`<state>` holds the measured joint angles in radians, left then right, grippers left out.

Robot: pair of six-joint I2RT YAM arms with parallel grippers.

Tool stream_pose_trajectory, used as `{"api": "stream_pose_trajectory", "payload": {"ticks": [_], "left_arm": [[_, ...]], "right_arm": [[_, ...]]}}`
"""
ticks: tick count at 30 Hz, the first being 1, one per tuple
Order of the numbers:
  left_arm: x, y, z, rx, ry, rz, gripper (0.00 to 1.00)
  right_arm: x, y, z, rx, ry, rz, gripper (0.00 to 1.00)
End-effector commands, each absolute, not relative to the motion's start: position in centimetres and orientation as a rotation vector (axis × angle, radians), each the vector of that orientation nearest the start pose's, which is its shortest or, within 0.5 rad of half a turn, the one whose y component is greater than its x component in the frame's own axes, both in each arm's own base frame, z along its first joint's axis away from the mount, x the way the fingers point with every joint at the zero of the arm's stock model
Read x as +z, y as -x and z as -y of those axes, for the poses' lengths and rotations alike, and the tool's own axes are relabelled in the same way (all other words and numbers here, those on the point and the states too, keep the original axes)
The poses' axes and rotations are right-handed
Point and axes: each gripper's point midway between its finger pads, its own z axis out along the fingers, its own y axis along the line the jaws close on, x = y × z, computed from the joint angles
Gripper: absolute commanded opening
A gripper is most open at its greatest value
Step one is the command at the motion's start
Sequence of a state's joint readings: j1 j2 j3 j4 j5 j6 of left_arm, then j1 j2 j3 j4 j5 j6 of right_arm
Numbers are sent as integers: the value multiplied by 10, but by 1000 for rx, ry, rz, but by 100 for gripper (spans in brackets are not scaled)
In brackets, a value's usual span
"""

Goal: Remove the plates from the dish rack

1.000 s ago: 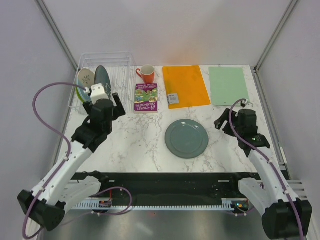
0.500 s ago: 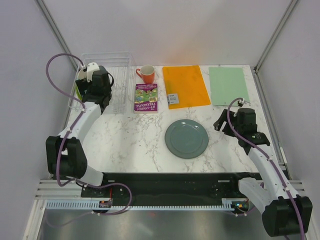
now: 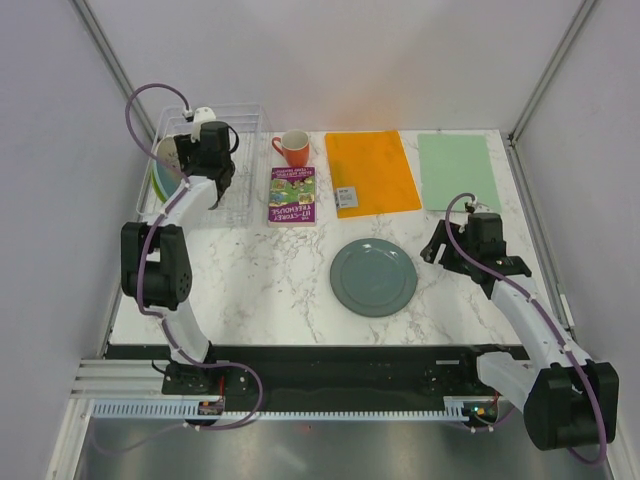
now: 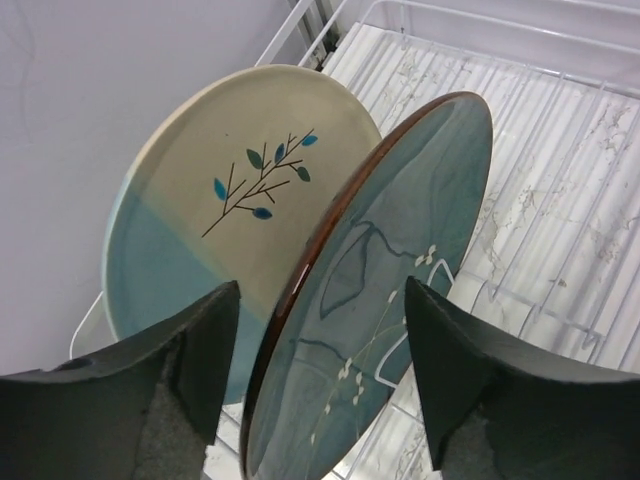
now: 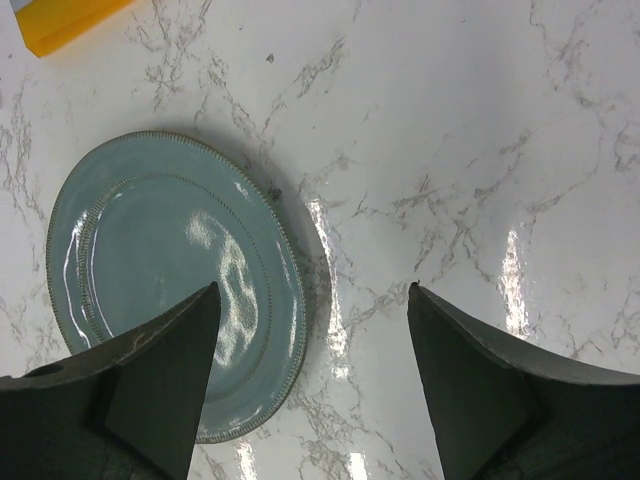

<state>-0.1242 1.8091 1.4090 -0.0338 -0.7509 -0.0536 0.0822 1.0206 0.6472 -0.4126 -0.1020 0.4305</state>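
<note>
Lab test booth (white walls [image 3: 340, 60], aluminium frame [image 3: 545, 70])

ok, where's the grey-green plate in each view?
Top external: grey-green plate lies flat, centre-right.
Left wrist: not in it.
Right wrist: left half, partly behind a finger.
Shared landmark: orange mat, just beyond the plate; its corner shows top-left in the right wrist view.

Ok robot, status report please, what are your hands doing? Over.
Left gripper open, straddling rim of teal plate in rack. Right gripper open, empty, beside grey plate flat on table. Leaf plate standing close behind teal one.
</note>
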Motion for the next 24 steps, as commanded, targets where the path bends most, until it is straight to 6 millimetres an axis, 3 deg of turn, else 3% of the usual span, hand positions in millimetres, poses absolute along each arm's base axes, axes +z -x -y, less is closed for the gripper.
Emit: {"api": "stream_pose_trajectory", "payload": {"ticks": [1, 3, 4, 6, 7, 12, 16, 17, 24], "left_arm": [[226, -526, -63, 660, 420, -1809, 55], [228, -525, -66, 688, 406, -1811, 43], [231, -523, -66, 690, 414, -1805, 23], [237, -520, -68, 688, 424, -1792, 13], [241, -520, -68, 687, 424, -1786, 2], [271, -515, -71, 698, 428, -1741, 2], [314, -505, -71, 734, 415, -1679, 2], [334, -501, -72, 742, 429, -1643, 2], [421, -467, -73, 771, 448, -1508, 2]], "right_arm": [[120, -287, -59, 376, -319, -2298, 82], [118, -286, -59, 375, -322, -2301, 82], [116, -285, -59, 374, -320, -2307, 82], [116, -285, -59, 374, -320, -2308, 82], [115, -285, -59, 372, -324, -2308, 82], [116, -284, -60, 380, -318, -2308, 82], [117, -283, -61, 388, -310, -2305, 82], [116, -282, -61, 389, -310, -2310, 82], [121, -278, -65, 417, -295, -2309, 81]]}}
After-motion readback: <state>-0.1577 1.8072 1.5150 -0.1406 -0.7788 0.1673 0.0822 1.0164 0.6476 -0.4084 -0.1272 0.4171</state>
